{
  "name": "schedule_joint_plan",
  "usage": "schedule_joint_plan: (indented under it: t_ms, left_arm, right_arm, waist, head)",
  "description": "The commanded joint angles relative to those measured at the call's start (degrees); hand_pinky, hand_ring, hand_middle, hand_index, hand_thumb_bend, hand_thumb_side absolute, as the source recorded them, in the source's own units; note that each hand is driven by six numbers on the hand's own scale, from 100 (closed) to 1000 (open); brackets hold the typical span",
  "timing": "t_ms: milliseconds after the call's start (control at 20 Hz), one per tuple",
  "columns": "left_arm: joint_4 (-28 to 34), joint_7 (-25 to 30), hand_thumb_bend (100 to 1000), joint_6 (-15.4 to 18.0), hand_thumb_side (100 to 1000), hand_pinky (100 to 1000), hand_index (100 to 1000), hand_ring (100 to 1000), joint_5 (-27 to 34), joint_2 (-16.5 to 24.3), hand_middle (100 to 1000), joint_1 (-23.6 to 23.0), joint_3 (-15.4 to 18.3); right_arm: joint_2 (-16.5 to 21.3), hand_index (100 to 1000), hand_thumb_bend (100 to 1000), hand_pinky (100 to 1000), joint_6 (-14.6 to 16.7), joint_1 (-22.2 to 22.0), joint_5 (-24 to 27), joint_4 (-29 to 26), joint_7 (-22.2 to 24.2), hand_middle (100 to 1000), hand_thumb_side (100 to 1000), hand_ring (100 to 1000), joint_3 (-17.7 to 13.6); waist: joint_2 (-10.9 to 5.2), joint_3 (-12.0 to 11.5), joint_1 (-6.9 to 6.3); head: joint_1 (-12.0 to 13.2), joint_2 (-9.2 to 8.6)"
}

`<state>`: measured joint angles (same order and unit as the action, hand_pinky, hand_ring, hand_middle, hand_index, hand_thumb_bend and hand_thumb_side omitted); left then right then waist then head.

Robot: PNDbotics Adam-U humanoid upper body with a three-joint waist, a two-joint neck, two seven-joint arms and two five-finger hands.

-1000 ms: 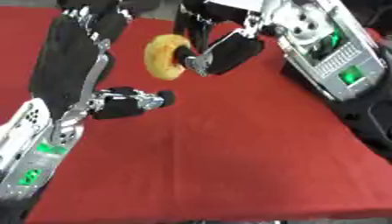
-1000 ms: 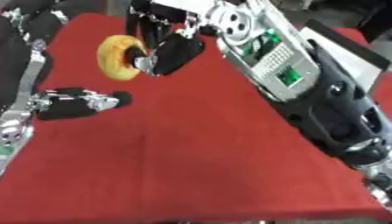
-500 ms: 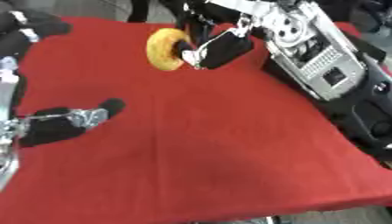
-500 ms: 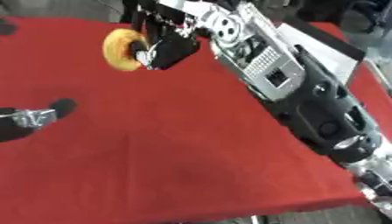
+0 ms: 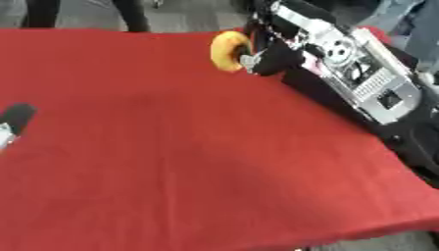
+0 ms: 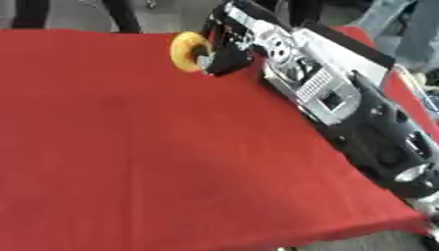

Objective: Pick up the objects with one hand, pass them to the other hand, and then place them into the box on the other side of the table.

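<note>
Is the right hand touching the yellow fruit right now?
Touching. In the right eye view the right hand's fingers curl against the yellow fruit, holding it up off the red table.

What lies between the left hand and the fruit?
Only bare red tablecloth separates the left hand from the fruit, shown in the left eye view.

The right hand (image 6: 225, 55) reaches in over the red surface (image 6: 154, 162), its fingers (image 6: 208, 59) curled on a round yellow fruit. The fruit is held above the surface's far side, with the silver and black arm (image 6: 343, 105) stretching away to its right.
</note>
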<state>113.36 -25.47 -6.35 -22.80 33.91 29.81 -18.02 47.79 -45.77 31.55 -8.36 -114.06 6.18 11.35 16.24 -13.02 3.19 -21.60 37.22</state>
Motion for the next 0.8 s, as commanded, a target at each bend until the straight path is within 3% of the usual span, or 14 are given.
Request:
schedule_joint_plan:
  t_ms: [50, 300, 450, 800]
  left_arm:
    - [1.23, -1.89, 626, 0.4, 397, 710, 716, 666, 2.1, 1.55, 642, 0.32, 2.21]
    - [1.24, -3.35, 620, 0.7, 392, 710, 714, 665, 2.82, 1.49, 638, -0.11, 3.19]
    - [1.24, -3.92, 616, 0.65, 393, 707, 715, 666, 2.69, 1.57, 639, -0.43, 3.48]
    - [1.24, -4.8, 615, 0.48, 392, 708, 714, 665, 2.38, 1.62, 637, -1.01, 4.09]
  right_arm:
    - [3.71, 426, 100, 623, -1.84, -1.02, 3.0, -0.53, -5.01, 382, 100, 438, -3.14]
    - [5.76, 422, 100, 619, -5.46, -4.28, 8.11, -0.53, -13.85, 384, 100, 431, -7.42]
    - [6.71, 419, 100, 615, -6.11, -6.91, 12.01, -0.53, -20.36, 386, 100, 424, -10.13]
    - [8.61, 421, 100, 618, -6.2, -13.75, 24.13, -0.53, -40.62, 383, 100, 430, -14.26]
  waist:
    - [-0.63, 0.0, -0.43]
    - [-0.12, 0.12, -0.82]
    - [0.23, 0.2, -1.02]
    - [0.61, 0.33, -1.18]
  head:
    - [-0.63, -1.72]
    - [-1.63, -2.64]
    - [-2.19, -3.05]
    - [-3.15, -3.34]
